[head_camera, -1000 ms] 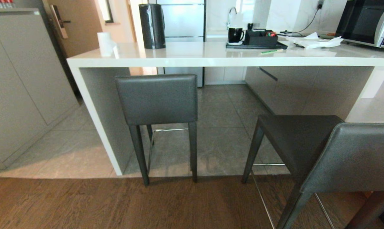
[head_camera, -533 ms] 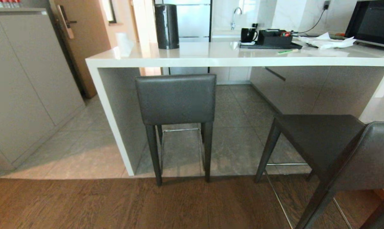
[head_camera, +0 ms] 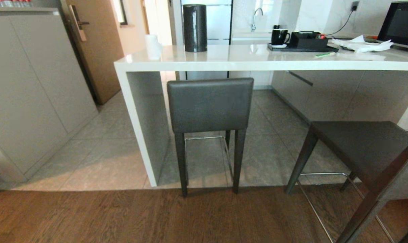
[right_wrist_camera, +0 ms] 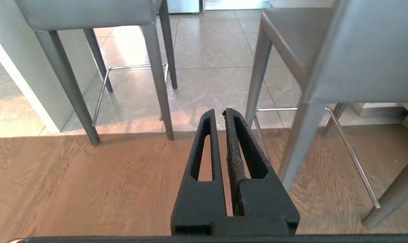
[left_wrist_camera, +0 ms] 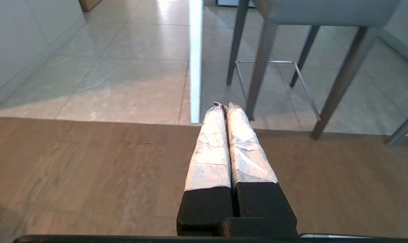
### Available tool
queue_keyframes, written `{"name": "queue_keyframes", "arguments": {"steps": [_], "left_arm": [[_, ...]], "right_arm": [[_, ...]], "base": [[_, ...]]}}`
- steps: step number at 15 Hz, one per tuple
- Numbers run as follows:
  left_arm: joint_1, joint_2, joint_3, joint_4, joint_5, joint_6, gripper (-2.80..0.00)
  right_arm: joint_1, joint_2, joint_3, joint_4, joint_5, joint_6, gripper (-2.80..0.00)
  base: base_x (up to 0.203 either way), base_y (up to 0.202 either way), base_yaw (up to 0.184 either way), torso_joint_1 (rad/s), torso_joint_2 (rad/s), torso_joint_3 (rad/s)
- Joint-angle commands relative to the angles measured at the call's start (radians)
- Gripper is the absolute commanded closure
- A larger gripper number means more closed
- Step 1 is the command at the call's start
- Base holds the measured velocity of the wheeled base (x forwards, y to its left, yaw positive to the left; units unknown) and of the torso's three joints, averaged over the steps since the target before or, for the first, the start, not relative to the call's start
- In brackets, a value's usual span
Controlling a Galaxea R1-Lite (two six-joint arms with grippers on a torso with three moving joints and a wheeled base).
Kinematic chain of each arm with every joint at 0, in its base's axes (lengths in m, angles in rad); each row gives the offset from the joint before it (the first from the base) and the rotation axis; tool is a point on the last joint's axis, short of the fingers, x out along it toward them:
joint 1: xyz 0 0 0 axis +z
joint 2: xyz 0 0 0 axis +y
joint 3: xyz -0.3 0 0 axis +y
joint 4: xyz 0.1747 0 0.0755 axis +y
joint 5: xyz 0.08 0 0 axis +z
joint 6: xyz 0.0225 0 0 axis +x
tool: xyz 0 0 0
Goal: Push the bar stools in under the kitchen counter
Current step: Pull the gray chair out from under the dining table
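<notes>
Two dark grey bar stools stand at the white kitchen counter [head_camera: 258, 59]. The left stool [head_camera: 210, 104] has its seat under the slab and its backrest at the counter's edge, beside the white side leg [head_camera: 136, 125]. The right stool [head_camera: 359, 145] stands out from the counter on the wood floor, its seat in the open. Neither arm shows in the head view. My left gripper [left_wrist_camera: 224, 105] is shut and empty, low over the floor, facing the left stool's legs [left_wrist_camera: 263, 60]. My right gripper [right_wrist_camera: 218, 113] is shut and empty, with the right stool [right_wrist_camera: 359, 50] close beside it.
The counter carries a black cylinder [head_camera: 195, 27], a white roll [head_camera: 153, 46], a tray with a black mug [head_camera: 280, 36], papers [head_camera: 361, 44] and a microwave [head_camera: 401, 23]. Grey cabinets [head_camera: 28, 94] and a wooden door [head_camera: 96, 47] stand to the left.
The whole head view has slid to the right, so the camera has moved leftward. The stools keep their places relative to the counter.
</notes>
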Motion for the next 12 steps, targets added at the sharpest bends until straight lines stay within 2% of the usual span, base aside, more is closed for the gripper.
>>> {"name": "queue_keyframes", "arguments": {"steps": [1,6,12], "left_arm": [[0.000,0.001,0.000,0.000,0.001,-0.001,0.00],[0.000,0.001,0.000,0.000,0.001,-0.001,0.00],[0.000,0.001,0.000,0.000,0.001,-0.001,0.00]], "right_arm": [[0.000,0.002,0.001,0.000,0.000,0.000,0.00],[0.000,0.002,0.001,0.000,0.000,0.000,0.00],[0.000,0.002,0.001,0.000,0.000,0.004,0.00]], "base": [[0.000,0.114,0.001,0.004,0.00,-0.002],[0.000,0.013,0.000,0.000,0.00,0.001],[0.175,0.000,0.002,0.002,0.00,0.005]]}}
